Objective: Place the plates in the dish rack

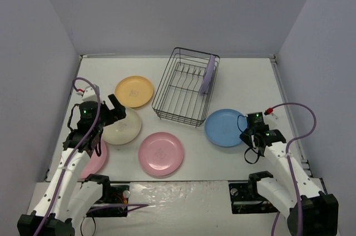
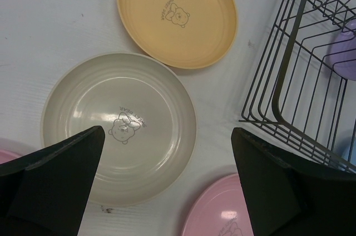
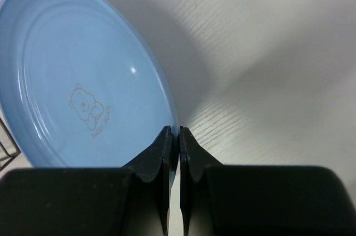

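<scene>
The black wire dish rack (image 1: 163, 83) stands at the back centre with a lavender plate (image 1: 208, 74) upright against its right side. Flat on the table lie a yellow-orange plate (image 1: 134, 91), a cream plate (image 1: 122, 126), a pink plate (image 1: 161, 153), and a second pink plate (image 1: 95, 161) partly hidden under the left arm. My left gripper (image 2: 167, 136) hovers open over the cream plate's (image 2: 119, 127) back-left edge, holding nothing. My right gripper (image 3: 178, 131) is shut on the right rim of the blue plate (image 3: 83, 80) (image 1: 225, 127), which lies right of the rack.
White enclosure walls rise at the left, back and right of the table. The rack's near corner (image 2: 289, 80) sits just right of the left gripper. Purple cables loop off both arms. The arm bases stand on the near edge (image 1: 178, 191).
</scene>
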